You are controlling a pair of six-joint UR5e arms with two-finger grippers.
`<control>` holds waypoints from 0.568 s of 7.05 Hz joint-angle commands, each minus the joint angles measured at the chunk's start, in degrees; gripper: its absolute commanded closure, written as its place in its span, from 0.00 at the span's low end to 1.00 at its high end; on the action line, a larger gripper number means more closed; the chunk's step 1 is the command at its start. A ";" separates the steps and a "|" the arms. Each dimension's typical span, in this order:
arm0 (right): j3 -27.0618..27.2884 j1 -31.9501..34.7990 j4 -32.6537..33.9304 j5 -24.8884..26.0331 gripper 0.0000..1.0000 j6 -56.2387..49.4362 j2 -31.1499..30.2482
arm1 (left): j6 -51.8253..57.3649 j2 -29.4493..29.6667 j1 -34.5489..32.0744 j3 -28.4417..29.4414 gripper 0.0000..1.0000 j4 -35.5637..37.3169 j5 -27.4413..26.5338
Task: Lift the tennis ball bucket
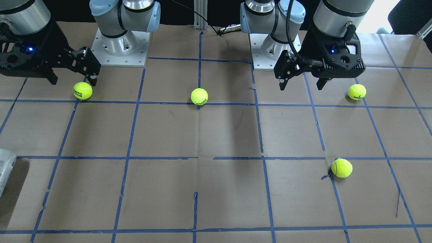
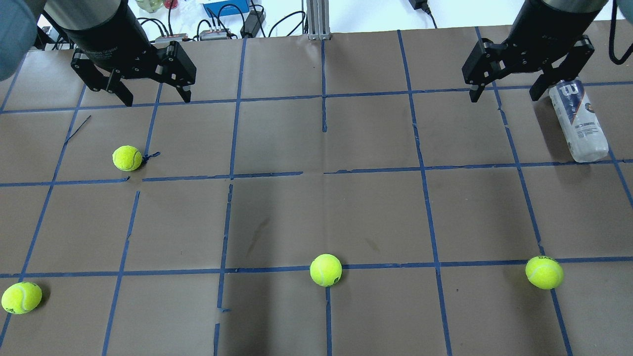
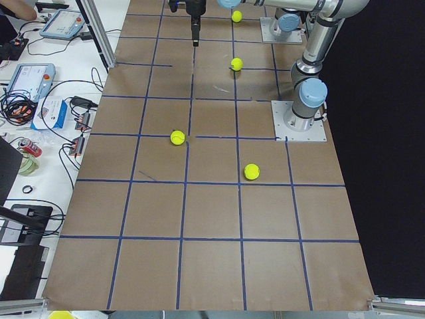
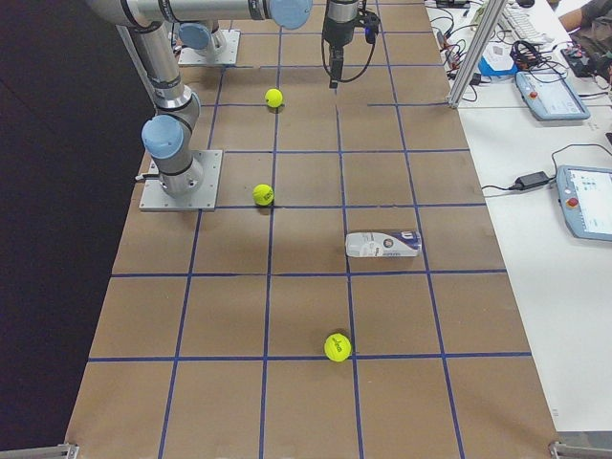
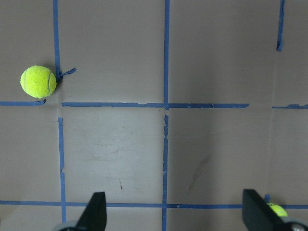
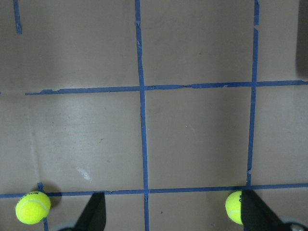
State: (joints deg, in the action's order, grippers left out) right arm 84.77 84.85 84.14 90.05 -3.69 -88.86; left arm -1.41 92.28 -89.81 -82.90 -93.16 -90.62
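- Brown-papered table [image 1: 216, 135] with a blue tape grid is shown front-on. The tennis ball can [image 1: 5, 168] is cut off at the view's left edge, lying on the paper. The right gripper [image 1: 72, 81] and left gripper [image 1: 301, 88] are held above the table, both spread, with nothing held.
- Overhead: the can [image 2: 578, 121] is seen on its side, its far end just beside one finger of the right gripper [image 2: 504, 97], not between the jaws. The left gripper [image 2: 156, 100] is well apart from it. The step is judged as pre-approach, with nothing lifted yet. Next, the right gripper would need to be shifted over the can's body, lowered and closed. Its jaws already look roughly square to the can's length.
- Exterior left: no can is shown, only the grid and tennis balls [image 3: 177, 137].
- Exterior right: the can [image 4: 382, 244] lies on its side. The nearest ball [image 4: 337, 346] is well apart, so no obstruction is judged.
- Left wrist: the fingers [image 5: 97, 211] are spread wide over bare paper, with one ball [image 5: 38, 82] off to the side.
- Right wrist: the fingers [image 6: 96, 211] are spread and the can is not in frame. Two balls [image 6: 32, 208] sit low. The smooth round wall is judged likely to roll or slip.
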 commanded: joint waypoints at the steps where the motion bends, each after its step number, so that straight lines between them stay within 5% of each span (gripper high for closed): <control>1: 0.22 0.06 0.14 0.13 0.00 0.00 0.09 | 0.00 0.00 -0.10 -0.07 0.00 0.00 -0.17; 4: 0.57 0.15 0.75 0.83 0.00 -0.35 0.61 | 0.00 -0.61 -0.02 -0.16 0.00 -0.09 -0.61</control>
State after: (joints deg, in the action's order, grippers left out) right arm 85.24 85.01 84.47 90.44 -3.74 -88.63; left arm -1.41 91.91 -89.89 -83.00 -93.33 -91.10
